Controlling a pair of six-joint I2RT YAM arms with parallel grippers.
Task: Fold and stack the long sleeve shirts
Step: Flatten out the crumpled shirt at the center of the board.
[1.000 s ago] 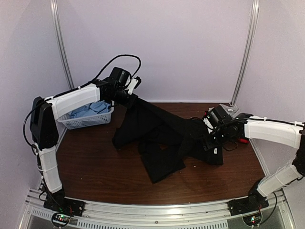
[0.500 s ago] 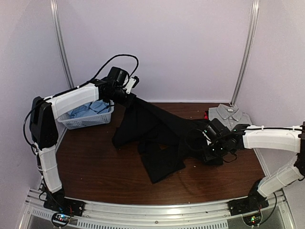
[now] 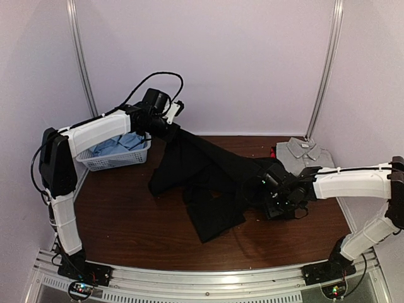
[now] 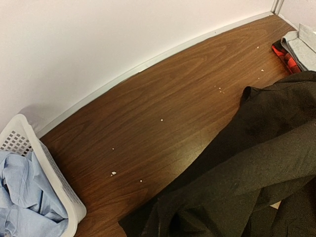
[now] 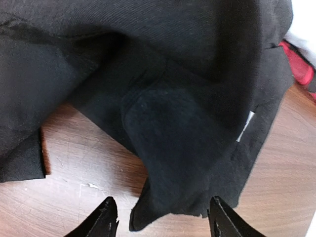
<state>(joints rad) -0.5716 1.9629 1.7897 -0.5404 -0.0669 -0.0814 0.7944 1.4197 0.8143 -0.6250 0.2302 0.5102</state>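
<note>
The black shirt (image 3: 208,183) hangs crumpled from the clamped left tool (image 3: 174,124); the right tool (image 5: 160,210) gapes wide at its hem.

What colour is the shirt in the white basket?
Light blue; the shirt in the basket shows best in the left wrist view.

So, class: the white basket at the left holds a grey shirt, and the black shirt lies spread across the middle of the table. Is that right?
Not quite. The white basket holds a light blue shirt, not a grey one, as the top external view shows. The black shirt does lie spread across the middle of the table.
</note>
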